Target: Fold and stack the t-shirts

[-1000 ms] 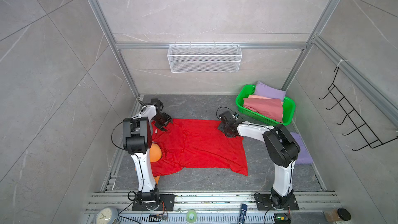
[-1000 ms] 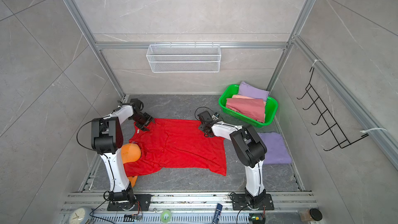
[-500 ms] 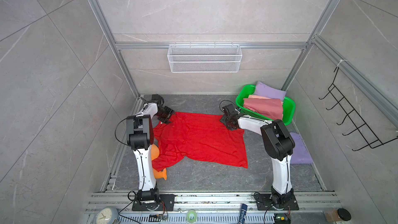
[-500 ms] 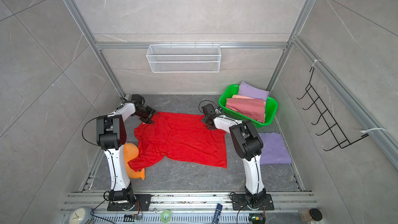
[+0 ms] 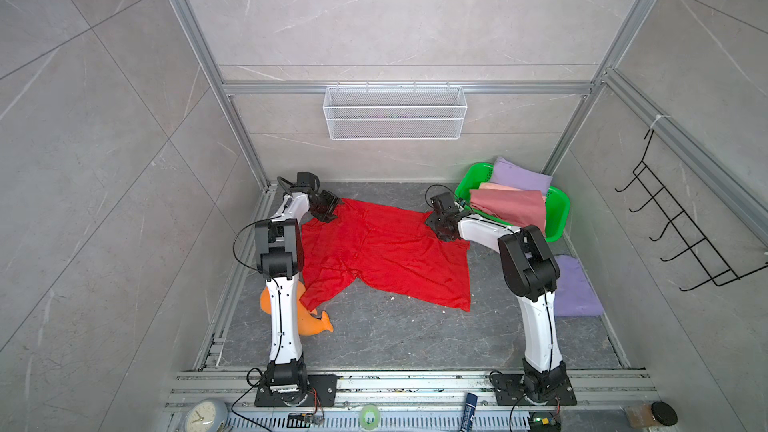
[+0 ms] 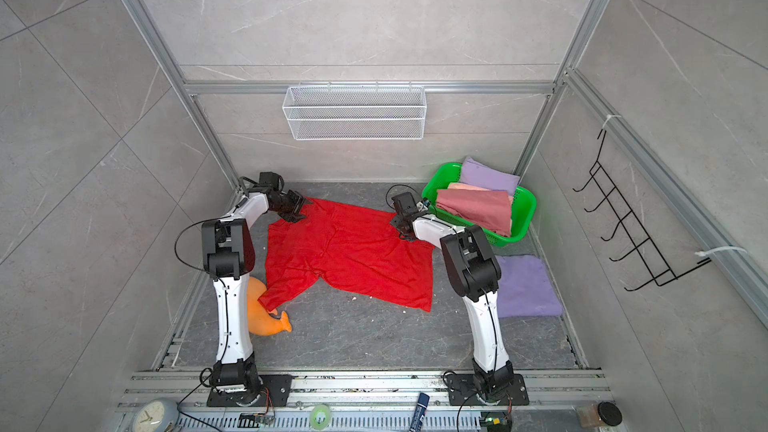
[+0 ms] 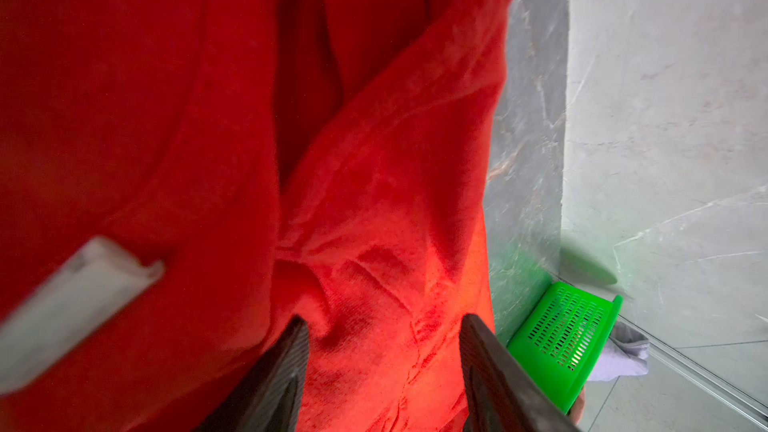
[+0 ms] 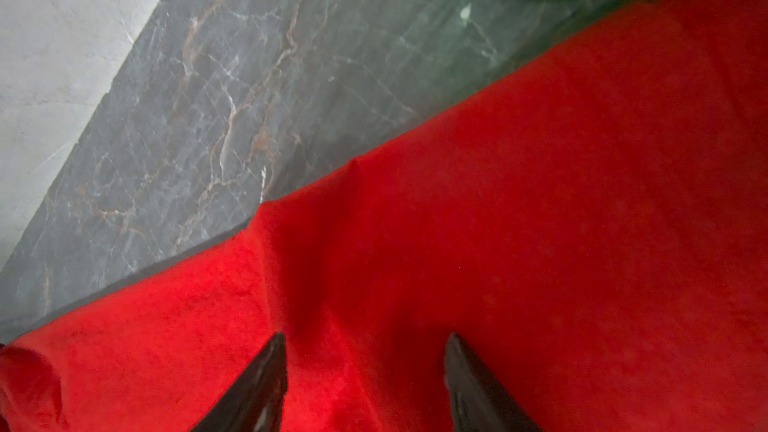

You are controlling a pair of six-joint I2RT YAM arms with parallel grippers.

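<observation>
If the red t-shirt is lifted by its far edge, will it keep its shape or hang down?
The red t-shirt will probably sag limply: it shows creases and its sleeve drapes over the orange toy. It looks thin, so likely light. Pushed, it may bunch rather than slide.

1. Both top views hang high above the near edge, looking down and forward over the whole worktop (image 5: 395, 338) to the back wall (image 5: 395, 160); they share nearly everything.
2. Left wrist view sits very close over the red shirt (image 7: 166, 118), facing across towards the green basket (image 7: 565, 338).
3. Right wrist view is just as close, over the shirt's edge, with bare worktop and wall beyond. All four views catch shirt and basket.
</observation>
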